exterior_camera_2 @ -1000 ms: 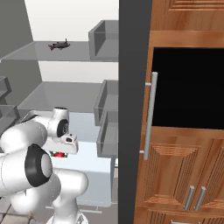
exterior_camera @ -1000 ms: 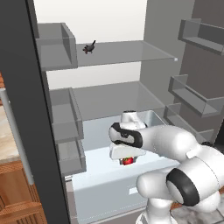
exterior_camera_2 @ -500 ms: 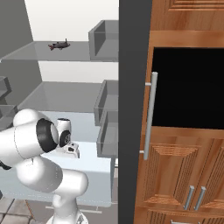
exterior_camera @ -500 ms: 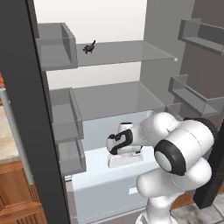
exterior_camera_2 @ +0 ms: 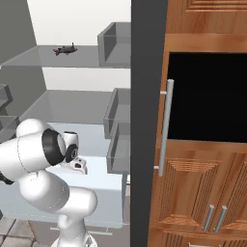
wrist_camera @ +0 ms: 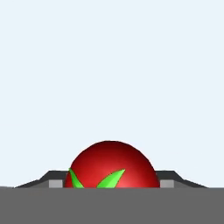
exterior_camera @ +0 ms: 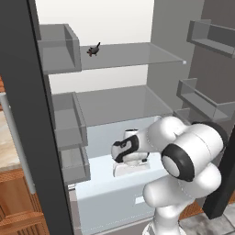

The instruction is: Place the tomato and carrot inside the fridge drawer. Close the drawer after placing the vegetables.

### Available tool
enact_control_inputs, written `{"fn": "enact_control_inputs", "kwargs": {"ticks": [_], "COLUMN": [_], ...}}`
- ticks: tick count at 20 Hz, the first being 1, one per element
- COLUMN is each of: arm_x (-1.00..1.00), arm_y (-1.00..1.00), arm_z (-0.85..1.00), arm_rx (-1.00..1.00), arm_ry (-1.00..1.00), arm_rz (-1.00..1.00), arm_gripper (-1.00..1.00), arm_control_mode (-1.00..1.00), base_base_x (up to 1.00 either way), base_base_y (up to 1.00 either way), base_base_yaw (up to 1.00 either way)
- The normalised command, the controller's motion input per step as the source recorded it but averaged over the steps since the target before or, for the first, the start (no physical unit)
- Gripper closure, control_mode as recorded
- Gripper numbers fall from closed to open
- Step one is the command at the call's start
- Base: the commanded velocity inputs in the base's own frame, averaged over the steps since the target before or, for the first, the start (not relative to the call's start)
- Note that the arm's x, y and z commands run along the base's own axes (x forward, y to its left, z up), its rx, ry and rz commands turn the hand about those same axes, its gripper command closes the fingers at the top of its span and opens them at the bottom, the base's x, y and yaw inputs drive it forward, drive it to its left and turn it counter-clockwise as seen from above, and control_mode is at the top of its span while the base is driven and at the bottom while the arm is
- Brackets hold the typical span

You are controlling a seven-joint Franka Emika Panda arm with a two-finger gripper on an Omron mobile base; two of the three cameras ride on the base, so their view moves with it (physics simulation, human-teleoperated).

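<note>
The tomato point(wrist_camera: 112, 164) sits at six o'clock in the hand view, clamped between the gripper point(wrist_camera: 112, 183) tips; the hand is down in the open fridge drawer point(exterior_camera: 110, 202); this looks like the placing step; next, release and lift away; the carrot's whereabouts and the drawer's inside are hard to make out.

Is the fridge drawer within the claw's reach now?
Probably yes: the claw, with the tomato between its fingers, is already down in the open fridge drawer.
</note>
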Motion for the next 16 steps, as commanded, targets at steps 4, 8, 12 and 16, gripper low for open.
{"fn": "enact_control_inputs", "kwargs": {"ticks": [4,8,12,16], "arm_x": [0.07,0.31,0.11,-0.35], "arm_y": [0.00,0.00,0.00,0.00], "arm_z": [0.40,0.90,1.00,1.00], "arm_rx": [0.00,0.00,0.00,0.00], "arm_ry": [0.00,0.00,-0.05,-0.20], "arm_rz": [-0.10,-0.09,-0.09,-0.09], "arm_gripper": [-1.00,-1.00,-1.00,-1.00], "arm_control_mode": [-1.00,-1.00,-1.00,-1.00], "base_base_x": [0.00,0.00,0.00,0.00], "base_base_y": [0.00,0.00,0.00,0.00], "base_base_yaw": [0.00,0.00,0.00,0.00]}}
